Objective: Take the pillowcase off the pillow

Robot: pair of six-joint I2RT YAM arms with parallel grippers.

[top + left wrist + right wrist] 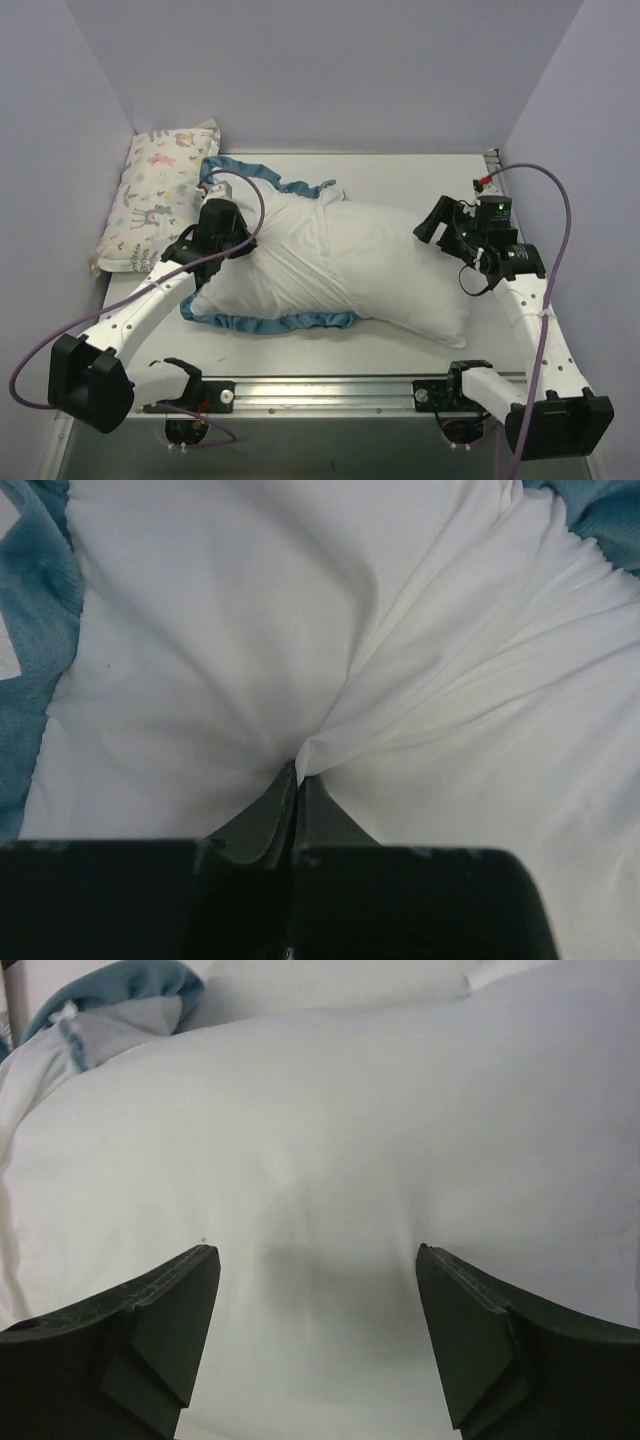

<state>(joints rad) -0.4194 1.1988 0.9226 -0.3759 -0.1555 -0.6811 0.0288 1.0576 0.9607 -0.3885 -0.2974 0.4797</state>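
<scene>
The pillowcase (pixel 275 255) lies white side up with blue ruffled trim (pixel 270 322), covering the left half of the plain white pillow (pixel 405 270), whose right half sticks out bare. My left gripper (pixel 232 243) is shut on a pinched fold of the pillowcase's white fabric (pixel 330 745), with creases radiating from its fingertips (pixel 297 778). My right gripper (pixel 437 222) is open and empty, its fingers (pixel 170 1300) spread just above the bare pillow (pixel 330 1150). A bit of blue trim (pixel 120 995) shows far off in the right wrist view.
A smaller pastel animal-print pillow (pixel 155 195) lies along the left wall at the back. Lilac walls close in the table on three sides. A metal rail (pixel 330 385) runs along the near edge between the arm bases.
</scene>
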